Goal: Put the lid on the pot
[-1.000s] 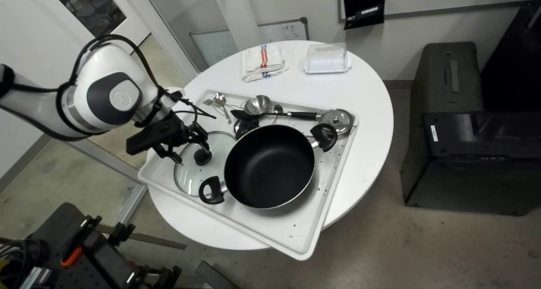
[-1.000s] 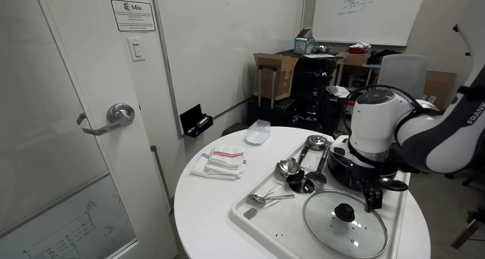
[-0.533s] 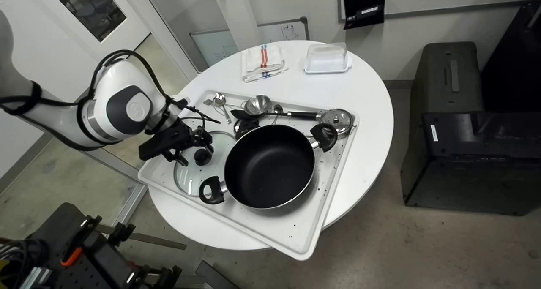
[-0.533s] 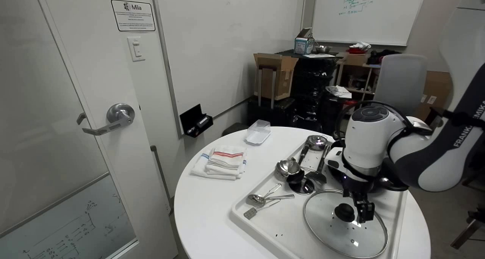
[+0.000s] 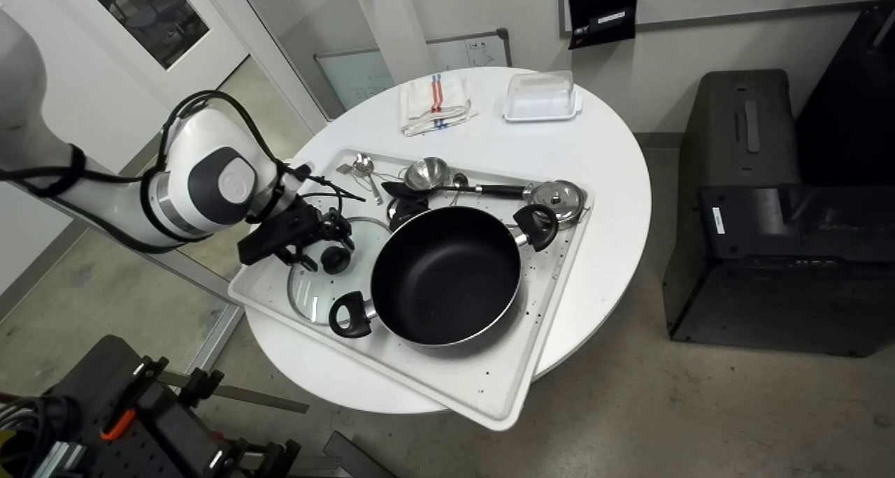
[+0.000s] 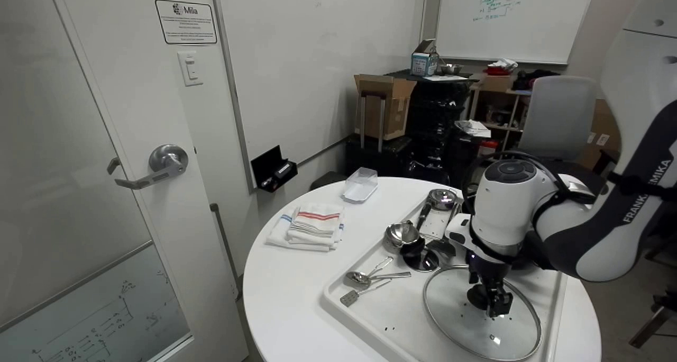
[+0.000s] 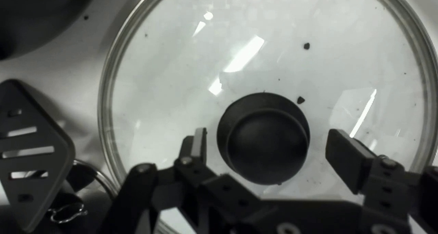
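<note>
A round clear glass lid [image 7: 270,80] with a thin metal rim was supported, knob upward, by a white tray [image 5: 482,394] with a raised edge, itself carried by a round white table [image 5: 619,184]. Over the lid, a black two-fingered gripper [image 7: 272,150] was held at the end of a white and dark-grey jointed robot arm [image 6: 508,214]. Its jaws were spread, and the rounded black knob [image 7: 267,146] at the lid's centre was framed between the fingers [image 7: 345,158], a gap being shown in the wrist view on either side of the knob. Whether the fingertips were level with the knob could not be told. A wide round black pot [image 5: 447,275] was seen on the tray just beside the lid, its dark interior exposed; in an exterior view the lid's edge was partly overlapped by a black loop handle [image 5: 360,315] of the pot. Near the lid, a black slotted turner [image 7: 37,140] and small silvery metal utensils [image 6: 359,279] were also borne by the tray. Well apart from the lid, folded white cloths [image 6: 314,227] with red and blue stripes and a clear-covered white dish [image 5: 542,99] were supported directly by the table.
</note>
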`<action>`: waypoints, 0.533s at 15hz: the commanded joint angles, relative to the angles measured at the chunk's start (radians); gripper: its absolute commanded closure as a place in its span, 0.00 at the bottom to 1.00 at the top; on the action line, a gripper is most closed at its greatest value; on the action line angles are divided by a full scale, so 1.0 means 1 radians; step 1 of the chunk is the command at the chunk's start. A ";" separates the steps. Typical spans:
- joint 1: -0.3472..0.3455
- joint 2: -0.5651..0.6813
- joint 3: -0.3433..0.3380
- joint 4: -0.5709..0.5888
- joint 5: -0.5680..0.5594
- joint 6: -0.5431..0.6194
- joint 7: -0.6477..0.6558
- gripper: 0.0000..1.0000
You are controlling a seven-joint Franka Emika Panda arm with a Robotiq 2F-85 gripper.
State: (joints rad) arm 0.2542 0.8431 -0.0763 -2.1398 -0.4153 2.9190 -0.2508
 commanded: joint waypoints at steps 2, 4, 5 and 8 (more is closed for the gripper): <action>0.011 0.012 -0.010 0.019 -0.009 0.021 0.020 0.51; 0.007 0.001 -0.004 0.015 -0.007 0.019 0.018 0.64; 0.008 -0.005 -0.005 0.012 -0.007 0.018 0.019 0.67; -0.002 -0.027 0.006 0.001 -0.004 0.011 0.013 0.75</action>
State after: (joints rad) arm 0.2540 0.8224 -0.0738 -2.1339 -0.4149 2.9189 -0.2510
